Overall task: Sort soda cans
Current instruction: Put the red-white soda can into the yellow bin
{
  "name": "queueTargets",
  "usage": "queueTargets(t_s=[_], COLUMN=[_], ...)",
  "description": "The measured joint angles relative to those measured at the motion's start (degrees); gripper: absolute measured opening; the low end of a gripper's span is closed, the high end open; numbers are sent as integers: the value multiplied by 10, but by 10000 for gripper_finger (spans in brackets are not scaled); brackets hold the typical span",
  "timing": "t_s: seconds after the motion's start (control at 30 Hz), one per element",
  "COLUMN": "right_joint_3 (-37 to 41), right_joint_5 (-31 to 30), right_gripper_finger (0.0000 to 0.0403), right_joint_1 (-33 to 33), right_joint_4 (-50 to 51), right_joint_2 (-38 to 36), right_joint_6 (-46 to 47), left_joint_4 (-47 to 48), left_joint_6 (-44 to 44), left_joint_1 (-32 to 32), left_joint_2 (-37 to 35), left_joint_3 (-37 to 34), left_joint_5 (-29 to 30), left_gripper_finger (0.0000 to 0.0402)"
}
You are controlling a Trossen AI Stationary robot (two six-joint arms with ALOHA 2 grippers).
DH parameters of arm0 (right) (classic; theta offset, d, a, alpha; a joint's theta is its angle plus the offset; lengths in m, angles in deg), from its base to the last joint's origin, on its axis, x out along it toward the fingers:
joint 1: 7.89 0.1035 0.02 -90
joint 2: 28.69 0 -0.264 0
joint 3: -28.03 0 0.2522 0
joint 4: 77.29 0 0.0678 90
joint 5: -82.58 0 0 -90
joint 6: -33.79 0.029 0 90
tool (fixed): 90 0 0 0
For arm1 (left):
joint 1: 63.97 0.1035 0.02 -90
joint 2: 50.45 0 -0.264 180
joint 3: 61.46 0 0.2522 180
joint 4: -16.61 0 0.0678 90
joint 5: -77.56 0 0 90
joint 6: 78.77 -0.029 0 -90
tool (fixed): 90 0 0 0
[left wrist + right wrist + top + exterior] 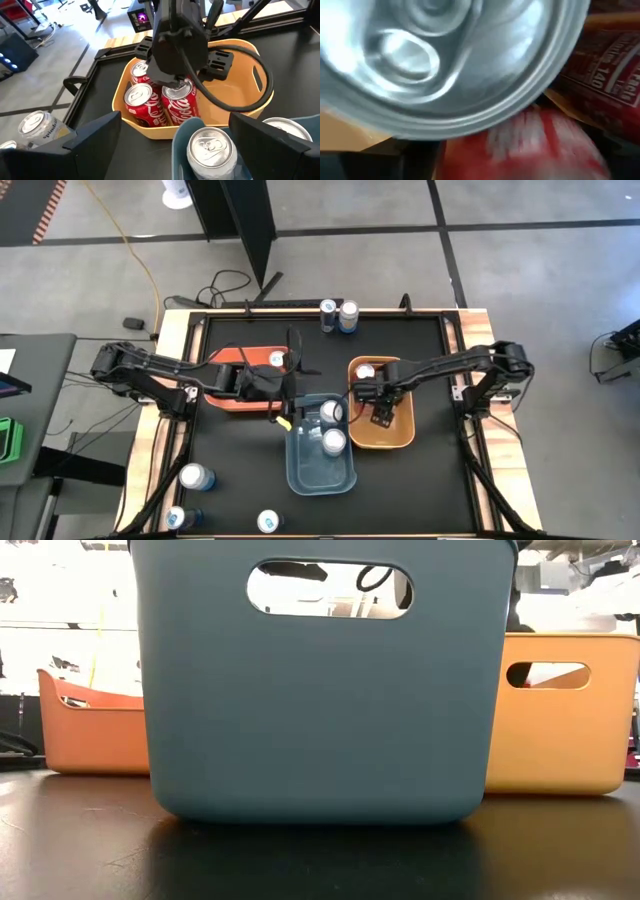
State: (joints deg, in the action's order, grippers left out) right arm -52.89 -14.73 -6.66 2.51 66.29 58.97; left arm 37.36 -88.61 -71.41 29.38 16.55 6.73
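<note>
Filling the right wrist view, a red aluminium soda can [470,65] stands in the yellow plastic bin [260,100] beneath the right gripper [177,87], whose opening I cannot tell, and rising carelessly could topple it onto neighbouring red cans [142,102].

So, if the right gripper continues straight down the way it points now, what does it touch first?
Most likely the red soda can directly beneath the right gripper inside the yellow bin; its silver top fills the right wrist view. The gap above it is hard to judge.

A blue bin [320,710] stands between an orange bin [95,735] and a yellow bin [560,735].
</note>
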Motion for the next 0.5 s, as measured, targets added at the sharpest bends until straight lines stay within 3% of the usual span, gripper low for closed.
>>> queueTargets(t_s=[0.1, 0.5], right_joint_3=[-1, -5], right_joint_5=[0, 0], right_gripper_finger=[390, 375], right_joint_1=[-1, 4], right_joint_4=[-8, 15], right_joint_2=[-3, -21], right_joint_6=[-4, -16], left_joint_4=[1, 9], left_joint_6=[0, 16], left_joint_1=[0, 0], left_joint_2=[0, 0], left_joint_3=[0, 0], left_joint_5=[0, 0], left_gripper_finger=[366, 366])
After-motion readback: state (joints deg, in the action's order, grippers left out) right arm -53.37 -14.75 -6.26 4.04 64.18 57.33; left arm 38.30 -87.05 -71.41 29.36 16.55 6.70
